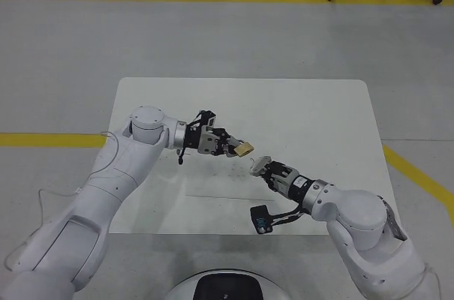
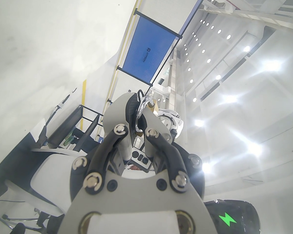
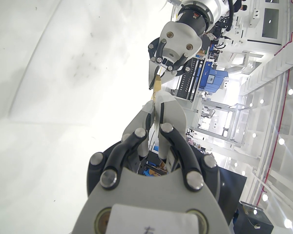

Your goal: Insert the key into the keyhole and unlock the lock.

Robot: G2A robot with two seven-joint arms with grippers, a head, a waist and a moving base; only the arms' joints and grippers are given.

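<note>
The left jaws are pressed together on the lock (image 2: 153,109), pinching it at its silver shackle end so that the brass body sticks out past their tips. The right jaws are likewise closed, gripping the key (image 3: 156,122), a thin metal blade seen edge-on between the taped tips, with little of it reaching beyond them. Both things are held in the air over the middle of the white tabletop (image 1: 317,112), the two arms facing each other tip to tip. In the top view the key end sits just beside the lock's free end, and a sliver of tabletop seems to show between them. In the right wrist view the brass body stands almost straight ahead of the key, nearly in one line with it.

As I judge it, the picking up is done and the lining up is close to finished. The keyhole itself is hidden, so I cannot tell whether the key's tip has entered. Pushing the key home and turning it to free the shackle appear to be left.
</note>
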